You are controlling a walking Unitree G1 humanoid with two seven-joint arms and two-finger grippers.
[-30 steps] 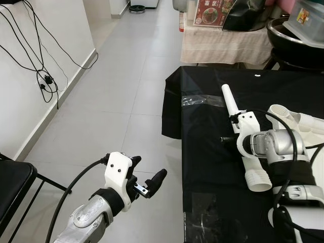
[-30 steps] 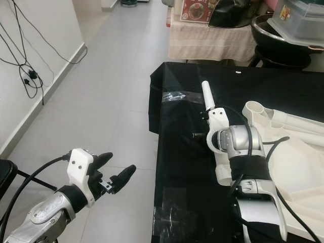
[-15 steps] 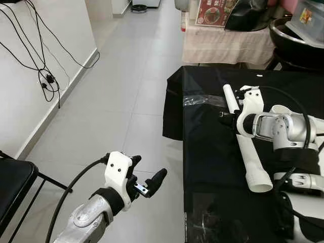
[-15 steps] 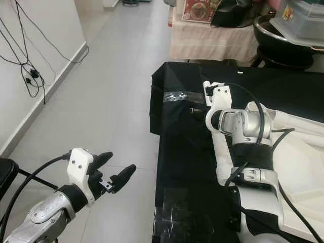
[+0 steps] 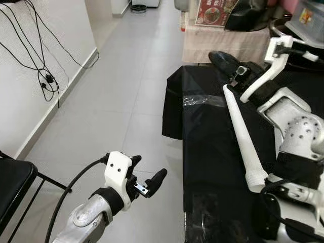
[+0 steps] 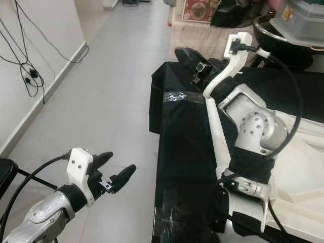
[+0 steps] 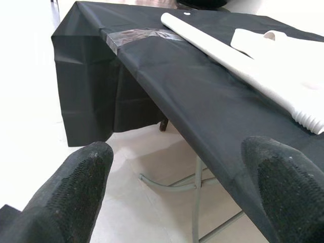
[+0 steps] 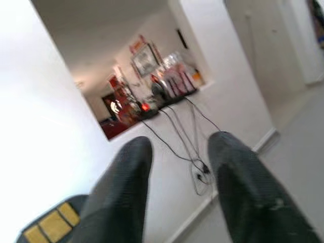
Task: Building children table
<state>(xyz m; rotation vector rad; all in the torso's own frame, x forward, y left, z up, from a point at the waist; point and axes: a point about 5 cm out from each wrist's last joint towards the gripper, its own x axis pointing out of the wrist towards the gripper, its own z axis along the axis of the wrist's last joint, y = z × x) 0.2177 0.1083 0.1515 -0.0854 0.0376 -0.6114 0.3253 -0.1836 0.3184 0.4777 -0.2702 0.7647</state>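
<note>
Here your right gripper sits raised in the upper right of the left eye view, above the far edge of the black-draped table, its fingers a narrow gap apart and holding nothing. Its wrist view is blurred; you can make out only a white wall, dangling cables and a reddish picture. Just below that gripper the long white table leg lies flat on the cloth, its wide end partly hidden by your arm. The white tabletop part is cut off at the right edge. Your left gripper hangs spread wide and empty over the floor tiles, lower left. The poster at top carries writing too small to read.
</note>
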